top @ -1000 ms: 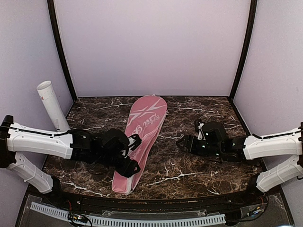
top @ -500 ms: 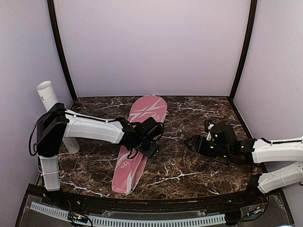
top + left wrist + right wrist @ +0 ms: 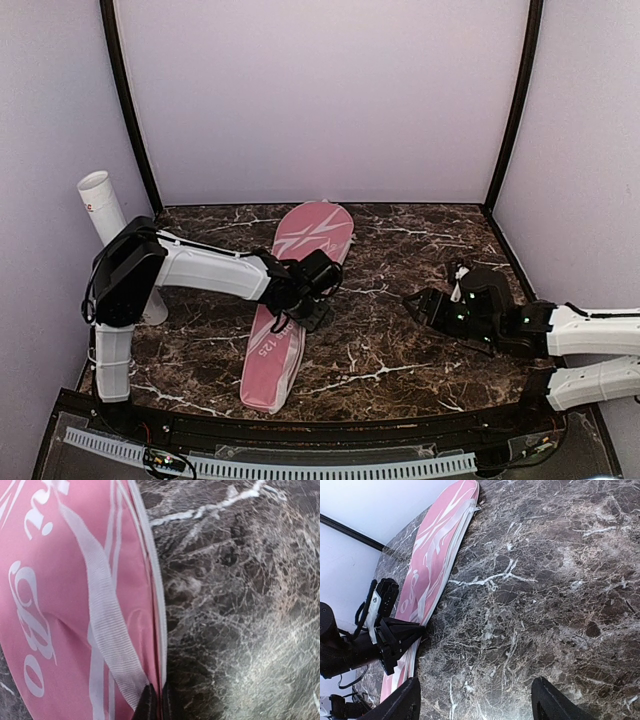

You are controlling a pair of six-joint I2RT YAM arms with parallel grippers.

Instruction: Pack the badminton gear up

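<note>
Robot test cell, lab setting. Plain pale walls [image 3: 320,100] close off far, left and right sides; black corner posts [image 3: 130,110] frame booth. Dark marble-pattern tabletop [image 3: 400,350] as work surface. Two white-and-black arms, left arm [image 3: 200,268] and right arm [image 3: 590,330], mounted at near edge. White slotted cable duct [image 3: 300,466] and loose wiring [image 3: 160,462] along near rim.

The pink racket-shaped bag [image 3: 290,290] lies on the dark marble worktop [image 3: 400,350], reaching from back edge to near edge. The long white tube [image 3: 105,215] stands at the left edge.
</note>
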